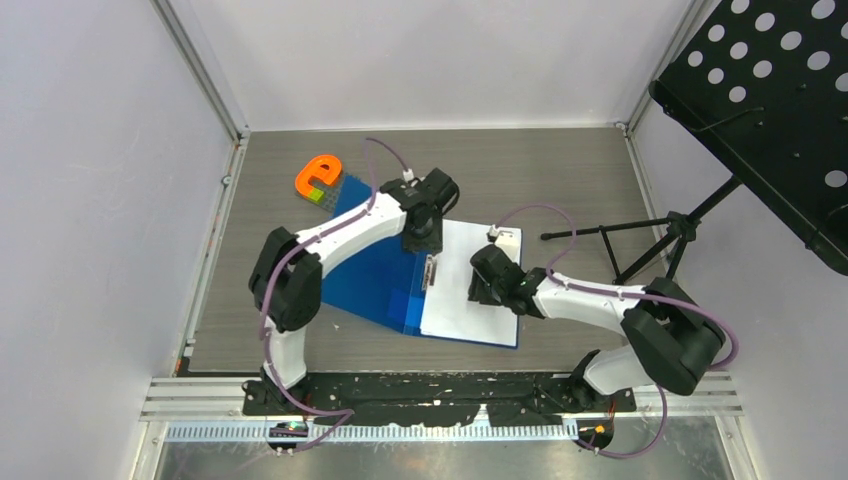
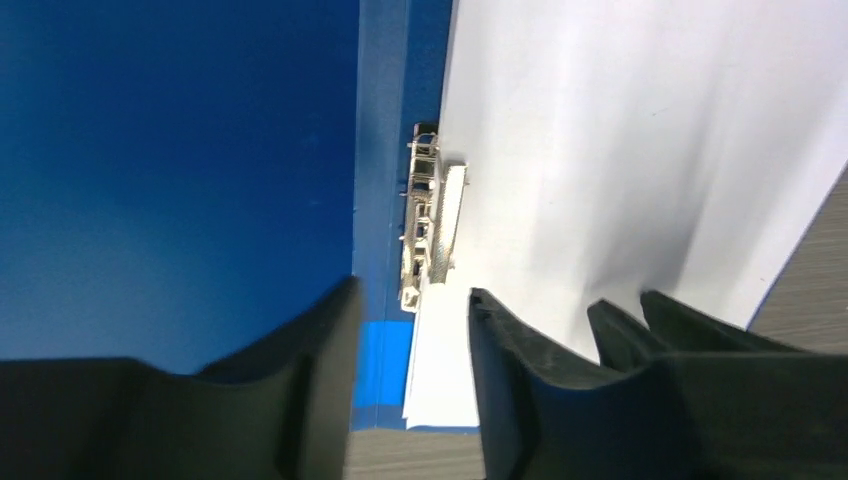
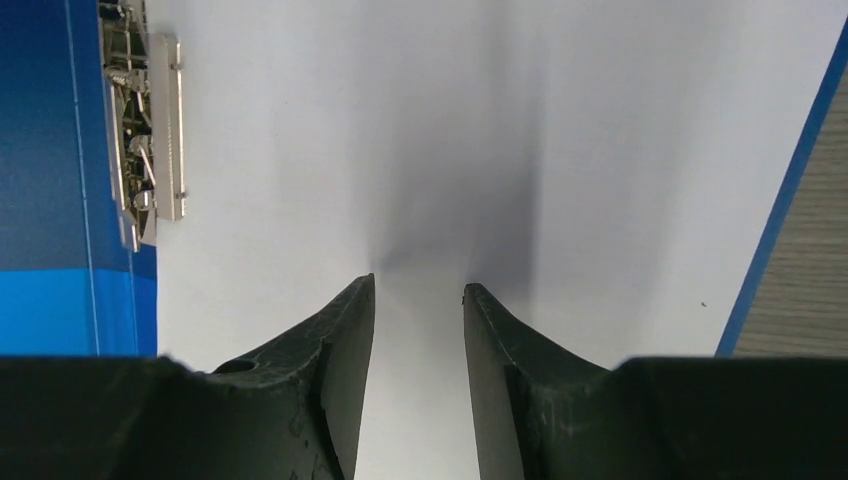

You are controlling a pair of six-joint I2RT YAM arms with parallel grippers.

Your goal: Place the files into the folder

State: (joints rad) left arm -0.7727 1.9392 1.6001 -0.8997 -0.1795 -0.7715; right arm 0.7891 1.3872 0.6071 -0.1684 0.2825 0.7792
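Note:
The blue folder [image 1: 370,270] lies open on the table, its left cover [image 2: 180,180] bare. The white files [image 1: 470,310] rest on its right half, beside the metal clip [image 1: 430,272] on the spine. My left gripper [image 1: 422,245] hovers over the spine; in its wrist view the left gripper [image 2: 412,292] stands open just below the clip [image 2: 425,220], with the files [image 2: 620,150] to its right. My right gripper [image 1: 482,290] is over the paper; in its wrist view the right gripper [image 3: 418,285] is open above the files [image 3: 400,120], nothing between the fingers. The clip [image 3: 145,130] and the folder [image 3: 50,150] show at the left.
An orange letter-shaped block [image 1: 318,175] sits at the folder's far left corner. A black perforated music stand [image 1: 770,110] with tripod legs [image 1: 620,235] stands at the right, reaching over the table edge. White walls enclose the table.

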